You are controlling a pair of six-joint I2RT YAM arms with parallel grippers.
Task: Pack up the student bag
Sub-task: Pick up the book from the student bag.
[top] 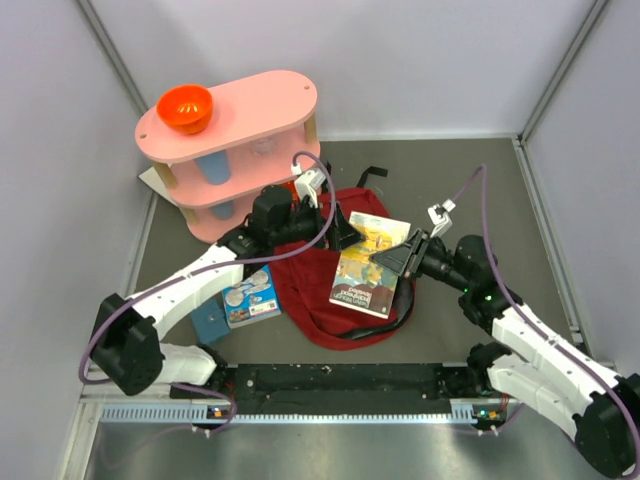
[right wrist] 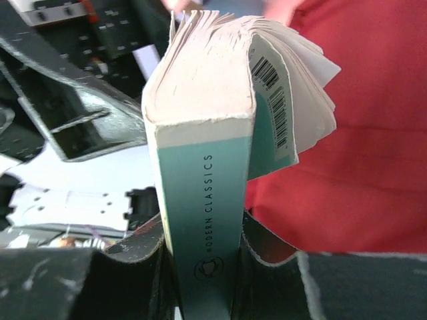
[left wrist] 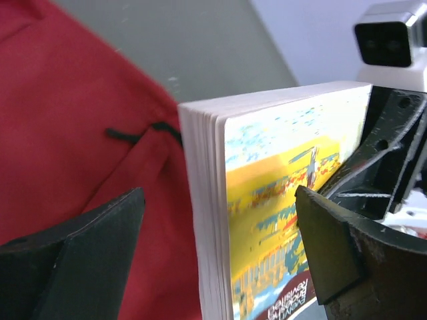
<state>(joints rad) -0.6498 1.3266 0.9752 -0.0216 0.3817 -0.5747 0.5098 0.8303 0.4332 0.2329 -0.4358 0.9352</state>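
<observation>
- Paperback (right wrist: 200, 220) spine showing "MODERN CLASSICS" in dark capitals on teal band, lettering running lengthwise along spine.
- Round logo (right wrist: 207, 269) sitting at end of that line; emblem inside not resolving.
- Barcode (right wrist: 270, 93) showing on back cover; digits beside it blurring, not reading.
- Left wrist view: front cover (left wrist: 280, 220) carrying pale title lettering on dark red band at lower edge, appearing upside down, too blurred for reading.
- Top view: small box (top: 250, 297) bearing print too small for reading.
</observation>
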